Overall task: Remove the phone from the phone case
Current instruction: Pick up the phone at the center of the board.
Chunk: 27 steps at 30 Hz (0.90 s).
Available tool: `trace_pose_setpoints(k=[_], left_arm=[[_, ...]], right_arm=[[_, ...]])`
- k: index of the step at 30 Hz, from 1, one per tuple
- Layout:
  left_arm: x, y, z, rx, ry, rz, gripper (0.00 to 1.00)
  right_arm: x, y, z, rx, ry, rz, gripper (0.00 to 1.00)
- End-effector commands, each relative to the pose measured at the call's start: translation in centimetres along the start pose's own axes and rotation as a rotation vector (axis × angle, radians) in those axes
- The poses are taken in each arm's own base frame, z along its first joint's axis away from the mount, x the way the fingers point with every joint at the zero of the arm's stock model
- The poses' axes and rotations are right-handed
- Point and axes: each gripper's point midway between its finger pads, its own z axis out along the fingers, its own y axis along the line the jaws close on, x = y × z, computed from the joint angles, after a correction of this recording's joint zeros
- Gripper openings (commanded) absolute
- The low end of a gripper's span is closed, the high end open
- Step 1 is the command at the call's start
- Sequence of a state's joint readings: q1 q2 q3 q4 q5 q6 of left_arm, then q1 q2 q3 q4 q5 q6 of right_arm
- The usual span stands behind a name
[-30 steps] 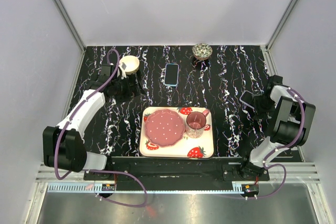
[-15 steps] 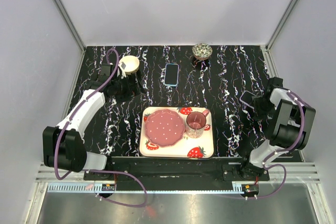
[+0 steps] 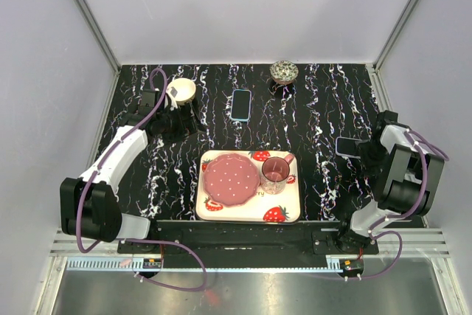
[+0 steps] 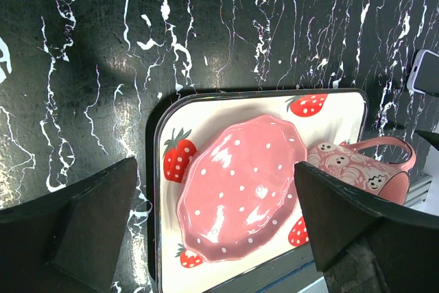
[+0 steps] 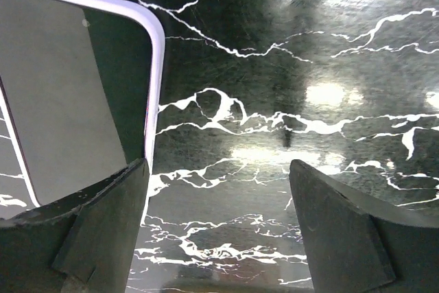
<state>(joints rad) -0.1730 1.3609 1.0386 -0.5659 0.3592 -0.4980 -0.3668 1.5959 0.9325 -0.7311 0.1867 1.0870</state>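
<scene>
- Turned and shifted since the frame 1 s ago, the lilac rounded-corner phone point(image 3: 345, 146) still lies flat on the black white-veined marble table point(image 5: 288, 101); earlier it lay there at another angle, at the tips of the right claw point(image 5: 216, 169); the right wrist has risen a little
- Right claw: jaws spread wide with nothing between them; the phone rests just outside its left finger, partly under that finger in the wrist view
- Thin sky-blue rectangular phone with a dark screen: lying by itself, well apart from the right claw, off to that claw's left and further from the arm bases
- Left claw point(image 4: 214, 166): also wide open and empty, hanging above the white strawberry-print tray point(image 4: 164, 121); the tray carries a pink dotted plate point(image 4: 240, 183) and a pink patterned mug point(image 4: 357, 166)
- Progress, as I judge it: the phone is still in its lilac case, so the removal is not done; the right claw still has to take it out
</scene>
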Motion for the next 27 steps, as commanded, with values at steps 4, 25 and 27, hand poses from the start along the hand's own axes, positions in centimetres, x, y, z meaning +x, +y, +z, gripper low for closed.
trace_pose_setpoints(k=[4,25,27], left_arm=[[-2.2,-1.7,-1.1,0.053,-0.07,0.064,0.99],[-1.9,-0.9,-0.6,0.024,-0.056,0.083,0.99],[-1.7,-0.8,-0.5,0.021,-0.051,0.079,0.99]], right_arm=[[-2.1,1.8,-1.2,0.007,0.0,-0.027,0.97],[-1.5,8.6,0.7,-0.153,0.113,0.058,1.0],[-1.5,8.6,0.7,-0.15,0.111,0.065,1.0]])
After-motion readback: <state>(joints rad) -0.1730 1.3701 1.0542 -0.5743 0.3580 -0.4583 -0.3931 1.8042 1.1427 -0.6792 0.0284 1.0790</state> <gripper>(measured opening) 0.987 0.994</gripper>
